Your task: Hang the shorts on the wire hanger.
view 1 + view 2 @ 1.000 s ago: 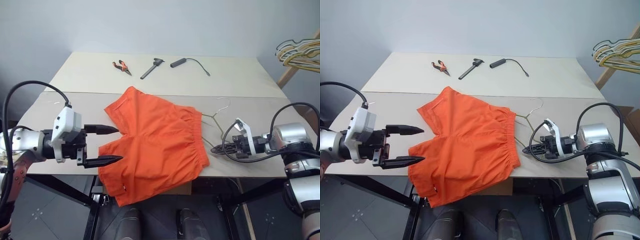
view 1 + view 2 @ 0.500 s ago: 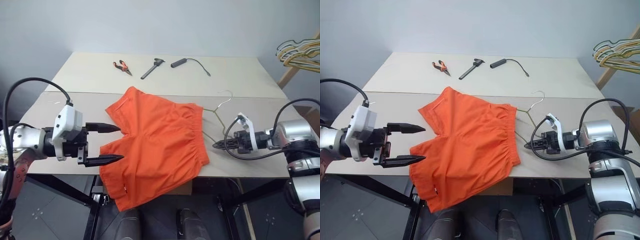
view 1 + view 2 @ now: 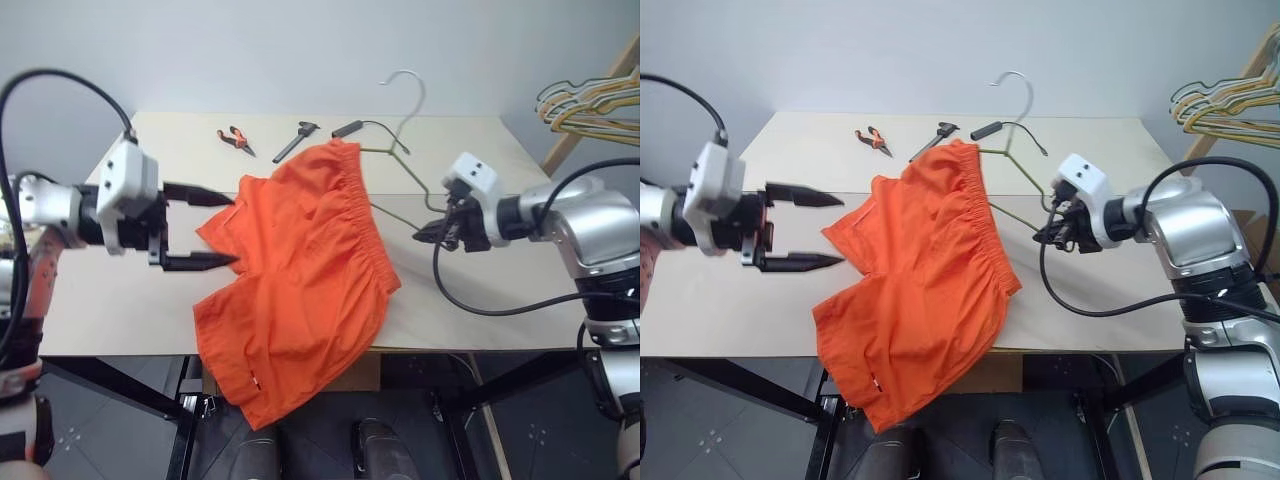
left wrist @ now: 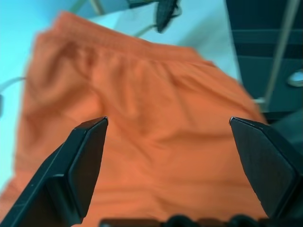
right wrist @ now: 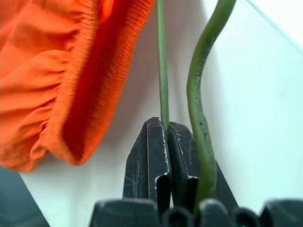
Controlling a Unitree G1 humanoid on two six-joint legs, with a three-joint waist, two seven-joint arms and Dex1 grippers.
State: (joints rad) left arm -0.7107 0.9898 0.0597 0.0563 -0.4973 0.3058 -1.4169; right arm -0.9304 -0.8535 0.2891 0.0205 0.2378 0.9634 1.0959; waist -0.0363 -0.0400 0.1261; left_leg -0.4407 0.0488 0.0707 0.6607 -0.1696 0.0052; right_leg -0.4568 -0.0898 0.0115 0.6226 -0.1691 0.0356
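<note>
The shorts (image 3: 300, 270) hang threaded on the wire hanger (image 3: 395, 135), their waistband end raised and legs trailing over the table's (image 3: 480, 150) front edge. The right gripper (image 3: 432, 232) pinches the hanger's wire; the left gripper (image 3: 215, 228) hovers wide apart beside the fabric.

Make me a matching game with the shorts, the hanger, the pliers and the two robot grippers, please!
Things:
1. shorts
2. wire hanger
3. pliers
4. left gripper
5. right gripper

States:
A. shut on a thin wire
B. open wide beside the orange fabric
C. lying at the far side of the table
D. orange, one leg hanging over the near table edge
E. tilted up, hook in the air

Pairs: 1-D, 2-E, 3-C, 4-B, 5-A
</note>
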